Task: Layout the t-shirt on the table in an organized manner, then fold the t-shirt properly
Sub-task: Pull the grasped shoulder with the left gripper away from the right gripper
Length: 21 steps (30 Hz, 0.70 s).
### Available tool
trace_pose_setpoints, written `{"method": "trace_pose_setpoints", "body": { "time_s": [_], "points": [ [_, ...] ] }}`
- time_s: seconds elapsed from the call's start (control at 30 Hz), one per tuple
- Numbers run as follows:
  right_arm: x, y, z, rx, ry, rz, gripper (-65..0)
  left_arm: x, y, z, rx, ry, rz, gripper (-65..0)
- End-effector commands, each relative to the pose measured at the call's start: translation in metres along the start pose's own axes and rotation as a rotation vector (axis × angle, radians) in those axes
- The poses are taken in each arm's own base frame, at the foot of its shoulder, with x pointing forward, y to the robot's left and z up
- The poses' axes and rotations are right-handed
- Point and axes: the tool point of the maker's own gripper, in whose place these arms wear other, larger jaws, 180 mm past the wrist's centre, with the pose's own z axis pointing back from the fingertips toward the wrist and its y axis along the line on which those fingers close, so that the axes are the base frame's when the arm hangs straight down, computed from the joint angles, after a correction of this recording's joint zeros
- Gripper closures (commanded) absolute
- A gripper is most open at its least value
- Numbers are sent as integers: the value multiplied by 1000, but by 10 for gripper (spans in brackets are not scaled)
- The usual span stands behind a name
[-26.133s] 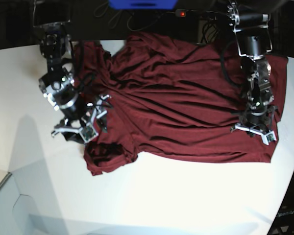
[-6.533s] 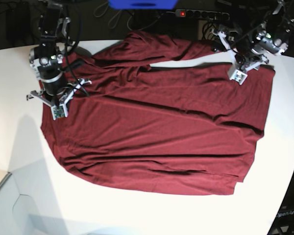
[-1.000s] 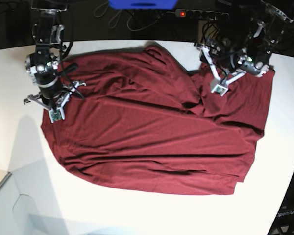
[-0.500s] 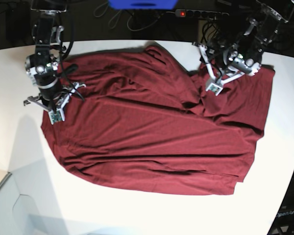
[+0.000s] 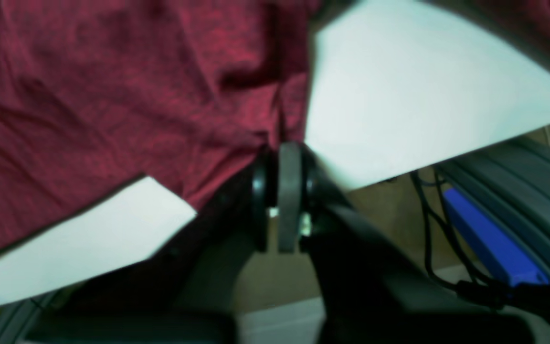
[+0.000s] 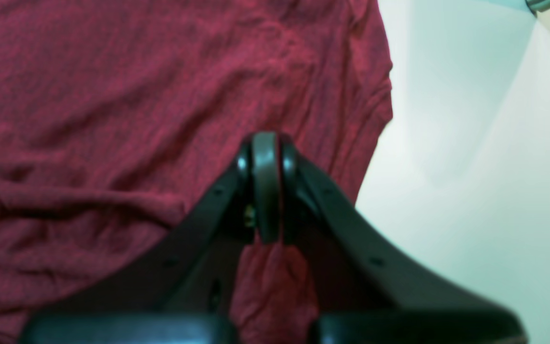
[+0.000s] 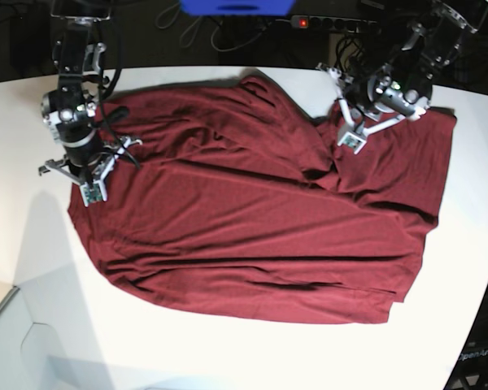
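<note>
Your shirt (image 7: 260, 211) lies spread across most of the white table (image 7: 32, 268), a wide maroon sheet with long shallow wrinkles running side to side. Its near edge curves along the bare tabletop, and a raised ridge of bunched cloth runs down from the far edge toward the middle.

Your left gripper (image 7: 347, 123) sits at that far edge, on the right of the base view. Its jaws are pressed together on a pinch of shirt. In the left wrist view the closed tips (image 5: 282, 157) meet right where a fold of fabric (image 5: 112, 95) hangs, with bare table (image 5: 423, 95) on either side of the cloth and the table's edge just behind. A blue object (image 5: 490, 239) and dark cables lie below the table edge there.

Your right gripper (image 7: 89, 183) is at the shirt's corner on the left of the base view, pointing down onto the cloth. In the right wrist view its tips (image 6: 265, 157) are drawn together, with crumpled fabric (image 6: 136, 95) under and around them and a strip of red showing between the finger arms lower down. The shirt's edge runs just beside the tips, and bare table (image 6: 470, 167) lies beyond it. You can see the jaws are closed, but whether cloth is truly caught between them is not clear.
</note>
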Motion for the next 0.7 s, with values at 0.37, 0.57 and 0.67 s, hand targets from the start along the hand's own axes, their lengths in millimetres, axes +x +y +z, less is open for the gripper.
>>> {"method": "trace_pose_setpoints", "body": {
  "time_s": [0.37,0.57,0.67],
  "points": [
    [11,-5,0,-10,-39,1,0,26,97,70,169,-287,299,0],
    [15,-5,-5,-9,-43,-4,0,20,172,120,300,-426,511,0],
    [15,-6,-6,-9,-43,-4,0,11,201,146,355,-487,601,0]
  ]
}}
